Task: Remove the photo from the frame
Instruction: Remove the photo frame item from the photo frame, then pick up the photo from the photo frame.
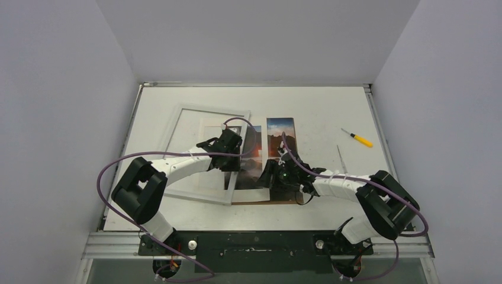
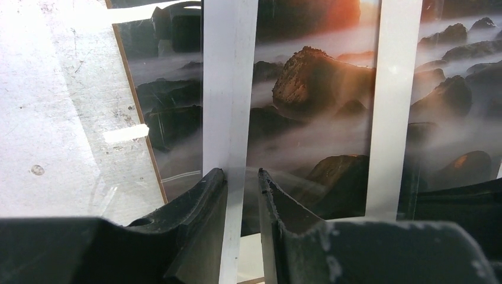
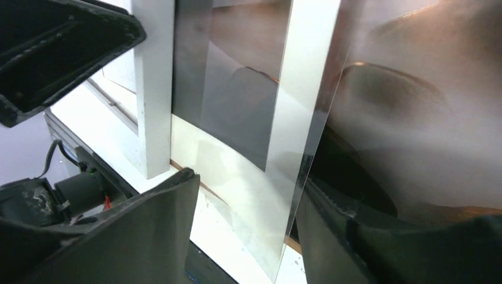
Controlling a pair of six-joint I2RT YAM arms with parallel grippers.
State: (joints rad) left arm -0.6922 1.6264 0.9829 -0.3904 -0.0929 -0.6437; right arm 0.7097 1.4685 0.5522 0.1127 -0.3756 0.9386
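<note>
Bearing the frame (image 1: pixel 207 110), a white table (image 1: pixel 331 106) sits between grey walls (image 1: pixel 59 89).

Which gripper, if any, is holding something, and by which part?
The left gripper pinches the frame by its white side bar, which lies over the photo. The right gripper has its fingers apart and holds nothing.
</note>
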